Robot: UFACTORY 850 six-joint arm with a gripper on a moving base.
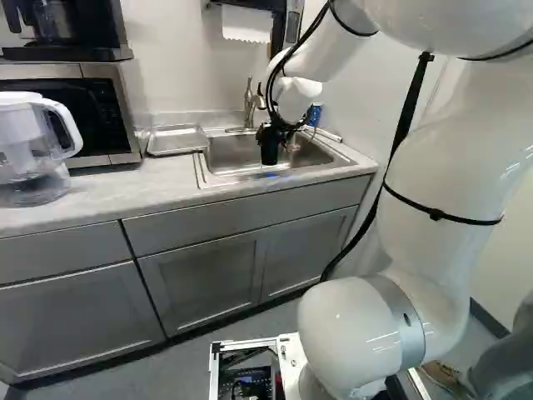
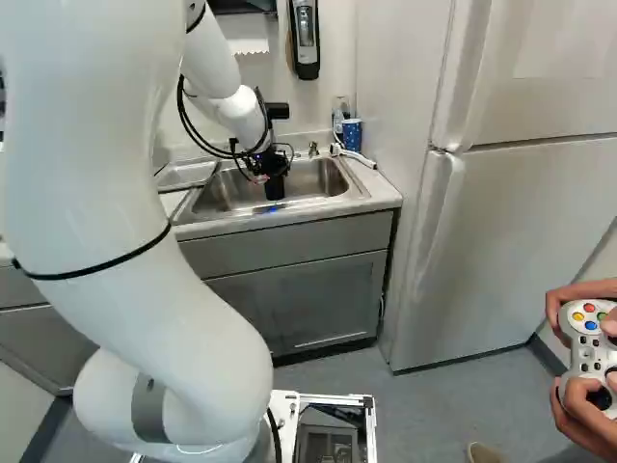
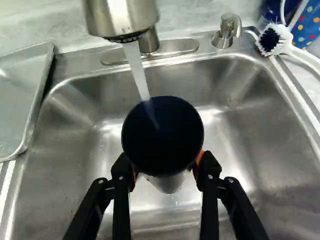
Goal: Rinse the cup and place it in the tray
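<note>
We log the round dark-blue cup under running water over the silver metal sink, gripped in our black two-fingered tool; likely light, stiff, slippery wet, best held by opposite sides.

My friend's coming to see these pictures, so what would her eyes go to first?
Probably the dark cup, gripped in the pincer over the sink, with water running into it from the tap. Next, maybe the big white arm at the right of the left base view.
</note>
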